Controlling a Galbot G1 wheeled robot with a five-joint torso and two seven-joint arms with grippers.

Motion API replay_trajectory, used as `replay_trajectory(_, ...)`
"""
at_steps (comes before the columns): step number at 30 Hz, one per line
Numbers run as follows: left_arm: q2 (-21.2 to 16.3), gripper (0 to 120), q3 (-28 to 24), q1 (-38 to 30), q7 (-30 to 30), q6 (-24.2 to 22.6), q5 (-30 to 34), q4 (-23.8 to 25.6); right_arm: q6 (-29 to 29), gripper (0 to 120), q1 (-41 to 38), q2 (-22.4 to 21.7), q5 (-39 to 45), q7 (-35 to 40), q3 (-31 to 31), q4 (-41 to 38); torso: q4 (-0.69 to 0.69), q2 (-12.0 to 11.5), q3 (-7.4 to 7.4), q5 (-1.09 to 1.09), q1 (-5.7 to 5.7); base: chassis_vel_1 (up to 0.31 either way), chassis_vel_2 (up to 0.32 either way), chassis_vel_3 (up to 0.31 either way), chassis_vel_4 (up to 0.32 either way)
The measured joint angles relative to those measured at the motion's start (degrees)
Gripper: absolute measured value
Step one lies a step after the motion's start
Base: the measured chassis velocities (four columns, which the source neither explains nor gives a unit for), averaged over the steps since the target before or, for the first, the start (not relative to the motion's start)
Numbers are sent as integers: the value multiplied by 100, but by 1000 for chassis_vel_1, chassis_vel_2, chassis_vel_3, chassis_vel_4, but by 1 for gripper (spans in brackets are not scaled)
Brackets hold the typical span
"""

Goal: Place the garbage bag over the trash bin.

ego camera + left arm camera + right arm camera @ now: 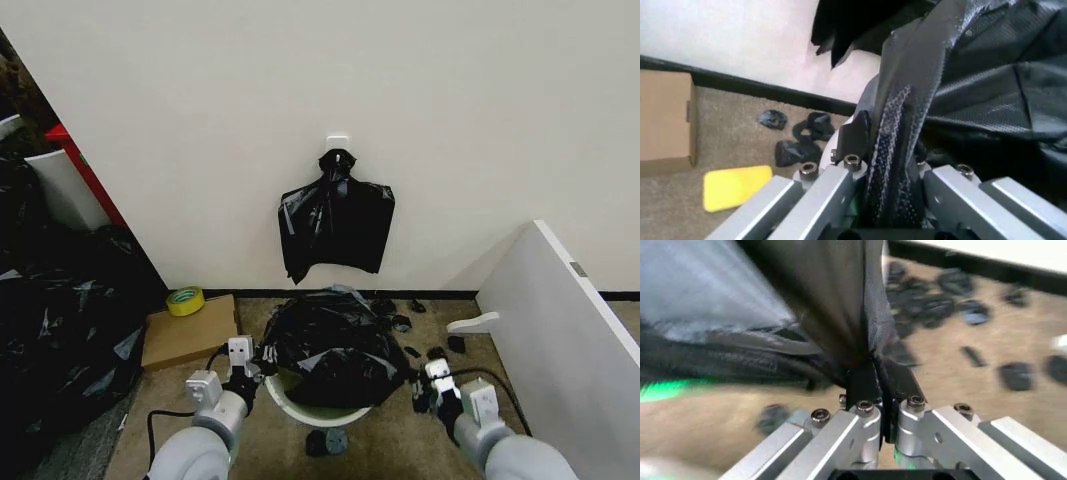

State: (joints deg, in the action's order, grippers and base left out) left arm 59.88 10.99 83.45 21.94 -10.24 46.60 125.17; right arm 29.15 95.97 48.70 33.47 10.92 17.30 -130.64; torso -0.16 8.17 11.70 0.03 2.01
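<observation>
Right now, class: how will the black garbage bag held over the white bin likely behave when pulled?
The garbage bag looks floppy: it sags in wrinkles over the trash bin. Probably light, bunching thin where the left gripper and right gripper pinch it. Its gloss suggests slipperiness.

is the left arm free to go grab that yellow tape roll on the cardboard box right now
Probably not: the left gripper is shut on the garbage bag at the trash bin. The yellow tape roll itself lies uncovered on the cardboard box.

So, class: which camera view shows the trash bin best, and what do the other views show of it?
The head view: the trash bin's white rim curves under the garbage bag that the left gripper and right gripper hold. The left wrist view shows a white sliver; the right wrist view shows a green blur that may be it.
</observation>
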Motion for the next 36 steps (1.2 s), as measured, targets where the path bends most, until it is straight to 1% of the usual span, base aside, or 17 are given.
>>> replay_trajectory(3, 28, 1, 0, -32, 28, 20, 91, 0, -151, 0, 132, -9, -49, -234, -2, 2, 0, 0, 0, 0, 0, 0, 0, 0, 0)
replay_trajectory(7, 62, 1, 0, -95, 145, 40, 257, 22, -744, 0, 186, 197, -355, -496, -168, 223, 1, 0, 0, 0, 0, 0, 0, 0, 0)
replay_trajectory(14, 98, 1, -21, -145, 287, -20, 305, -29, -1042, 0, 150, 428, -598, -455, -322, 333, 2, 0, 0, 0, 0, 0, 0, 0, 0)
replay_trajectory(17, 93, 1, -16, -156, 328, -66, 296, -55, -1090, 4, 215, 434, -631, -427, -282, 317, 2, 0, 0, 0, 0, 0, 0, 0, 0)
replay_trajectory(18, 90, 1, -16, -167, 351, -94, 293, -84, -1124, 10, 273, 435, -640, -397, -243, 273, 2, 0, 0, 0, 0, 0, 0, 0, 0)
replay_trajectory(19, 90, 1, -15, -173, 359, -103, 292, -96, -1136, 12, 294, 435, -640, -385, -230, 254, 2, 0, 0, 0, 0, 0, 0, 0, 0)
replay_trajectory(20, 102, 1, -17, -203, 390, -125, 293, -142, -1189, 18, 392, 432, -651, -349, -176, 171, 2, 0, 0, 0, 0, 0, 0, 0, 0)
replay_trajectory(22, 119, 1, -19, -227, 410, -133, 300, -174, -1227, 22, 453, 428, -667, -335, -150, 133, 2, 0, 0, 0, 0, 0, 0, 0, 0)
replay_trajectory(23, 142, 1, -21, -258, 430, -140, 308, -215, -1286, 28, 523, 424, -683, -316, -122, 92, 2, 0, 0, 0, 0, 0, 0, 0, 0)
replay_trajectory(25, 144, 1, -21, -262, 432, -141, 309, -219, -1298, 28, 535, 424, -687, -310, -116, 85, 2, 0, 0, 0, 0, 0, 0, 0, 0)
replay_trajectory(27, 186, 1, -26, -339, 487, -158, 351, -291, -1407, 39, 650, 430, -792, -208, -51, 23, 1, 0, 0, 0, 0, 0, 0, 0, 0)
replay_trajectory(28, 198, 1, -29, -391, 544, -171, 418, -334, -1515, 48, 748, 437, -949, -163, 48, -10, 1, 0, 0, 1, 0, 0, 0, 0, 0)
replay_trajectory(29, 198, 1, -30, -404, 562, -178, 443, -346, -1550, 50, 781, 437, -991, -159, 89, -23, 1, 0, 0, 1, 0, 0, 0, 0, 0)
replay_trajectory(31, 171, 1, -31, -453, 611, -209, 526, -382, -1616, 60, 925, 429, -999, -157, 337, -154, 1, 0, 0, 1, 0, 0, 0, 0, 0)
replay_trajectory(33, 160, 1, -31, -461, 616, -214, 536, -390, -1621, 61, 963, 425, -976, -160, 412, -200, 1, 0, 0, 1, 0, 0, 0, 0, 0)
replay_trajectory(35, 129, 1, -32, -482, 623, -224, 548, -410, -1643, 68, 1064, 407, -935, -203, 625, -325, 1, 0, 0, 0, 0, 0, 0, 0, 0)
replay_trajectory(36, 86, 1, -44, -497, 622, -243, 550, -425, -1713, 76, 1242, 360, -1052, -457, 926, -488, 1, 0, 0, 0, 0, 0, 0, 0, 0)
